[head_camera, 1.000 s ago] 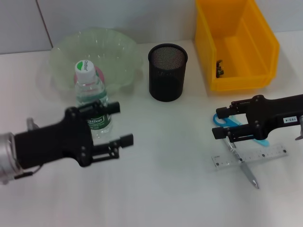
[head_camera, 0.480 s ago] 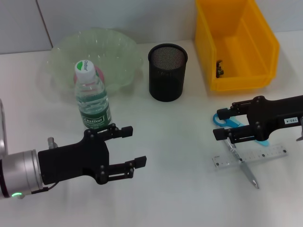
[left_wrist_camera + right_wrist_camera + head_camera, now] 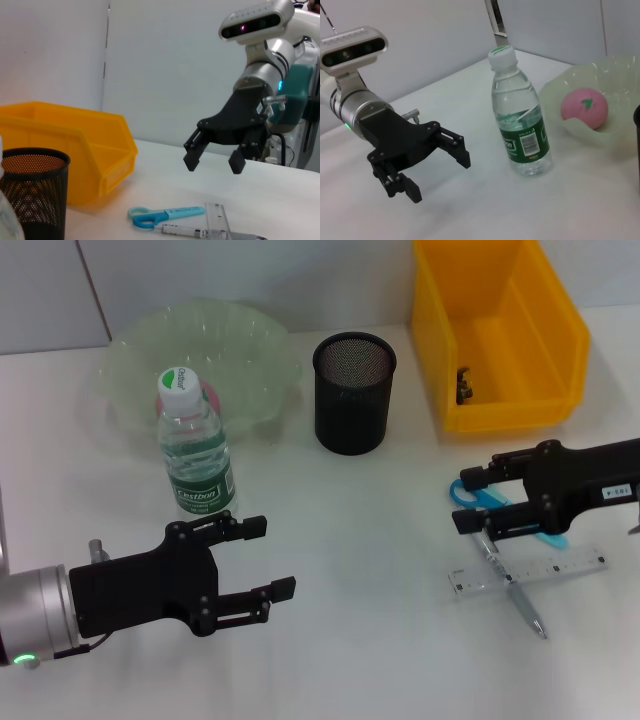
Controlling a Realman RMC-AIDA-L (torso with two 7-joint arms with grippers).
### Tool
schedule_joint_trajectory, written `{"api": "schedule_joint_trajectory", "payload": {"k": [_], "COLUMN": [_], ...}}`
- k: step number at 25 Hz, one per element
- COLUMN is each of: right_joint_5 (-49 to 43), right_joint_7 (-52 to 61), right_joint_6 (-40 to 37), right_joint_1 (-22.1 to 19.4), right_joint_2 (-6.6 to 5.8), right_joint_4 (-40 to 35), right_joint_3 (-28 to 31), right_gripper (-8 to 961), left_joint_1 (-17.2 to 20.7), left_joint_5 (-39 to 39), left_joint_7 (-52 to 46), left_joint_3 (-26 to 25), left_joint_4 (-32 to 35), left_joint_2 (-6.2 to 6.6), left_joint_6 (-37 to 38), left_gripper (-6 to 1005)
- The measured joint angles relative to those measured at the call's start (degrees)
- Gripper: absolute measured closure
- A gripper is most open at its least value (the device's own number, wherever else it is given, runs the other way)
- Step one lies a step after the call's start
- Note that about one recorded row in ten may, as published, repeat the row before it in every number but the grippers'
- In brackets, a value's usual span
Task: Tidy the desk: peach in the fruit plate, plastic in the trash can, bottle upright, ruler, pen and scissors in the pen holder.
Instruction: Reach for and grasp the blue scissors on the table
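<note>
The water bottle [image 3: 195, 455] stands upright in front of the clear fruit plate [image 3: 250, 340]; it also shows in the right wrist view [image 3: 520, 125]. The pink peach [image 3: 584, 107] lies in the plate [image 3: 620, 135]. My left gripper [image 3: 270, 557] is open and empty, in front of the bottle and apart from it. My right gripper [image 3: 467, 500] is open, hovering over the blue scissors [image 3: 556, 537]. The clear ruler [image 3: 530, 573] and the pen [image 3: 518, 598] lie just in front of them. The black mesh pen holder [image 3: 353, 392] stands mid-table.
A yellow bin [image 3: 500, 335] stands at the back right with a small dark object [image 3: 463, 385] inside. The left wrist view shows my right gripper [image 3: 213, 164] above the scissors [image 3: 165, 216], the ruler [image 3: 217, 220] and the pen [image 3: 185, 231].
My left gripper has moved down toward the table, open and empty. The bottle stays upright. The right arm has barely moved.
</note>
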Motion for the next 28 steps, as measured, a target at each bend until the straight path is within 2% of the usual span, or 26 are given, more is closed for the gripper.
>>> {"api": "schedule_joint_trajectory", "payload": {"k": [4,6,7,8,11,12,14,17,23,28], "right_joint_5": [-1.9,-5.4,-9.7,-9.7,-15.0,-18.3,-20.2,-27.9,-33.4,-37.1], "right_joint_7": [4.4,8.9,14.8,14.8,23.7,28.7,31.4,39.3,44.3,45.4], "right_joint_6": [0.0,0.0,0.0,0.0,0.0,0.2,0.2,0.4,0.6,2.1], "right_joint_1": [0.6,1.7,3.2,3.2,5.3,6.4,7.1,10.4,13.3,14.0], "right_joint_2": [0.46,0.74,1.11,1.11,1.38,1.39,1.40,1.40,1.57,2.60], "right_joint_4": [-4.7,-7.9,-11.3,-11.3,-15.8,-17.9,-18.7,-19.7,-19.3,-18.9], "right_joint_3": [-0.2,-0.2,-0.5,-0.5,-3.2,-5.8,-7.2,-11.7,-14.5,-16.8], "right_gripper": [265,265,265,265,265,264,264,265,267,269], "left_joint_1": [-0.2,-0.4,-0.5,-0.5,-0.6,-0.6,-0.6,-0.6,-0.6,-0.6], "left_joint_5": [0.0,0.0,0.1,0.1,0.1,0.1,0.1,0.1,0.0,0.0], "left_joint_7": [0.4,0.4,0.4,0.4,0.5,0.5,0.3,0.0,0.0,-0.1], "left_joint_3": [0.0,0.1,0.1,0.1,0.2,0.2,0.2,0.2,0.2,0.2], "left_joint_4": [0.0,0.0,0.0,0.0,-0.1,-0.1,-0.1,0.0,0.0,0.0], "left_joint_2": [-0.13,-0.15,-0.16,-0.16,-0.18,-0.18,-0.19,-0.19,-0.19,-0.19], "left_joint_6": [-0.1,-0.4,-0.6,-0.7,-0.8,-0.9,-1.0,-1.1,-1.3,-1.3], "left_gripper": [207,207,207,207,207,207,207,207,208,208]}}
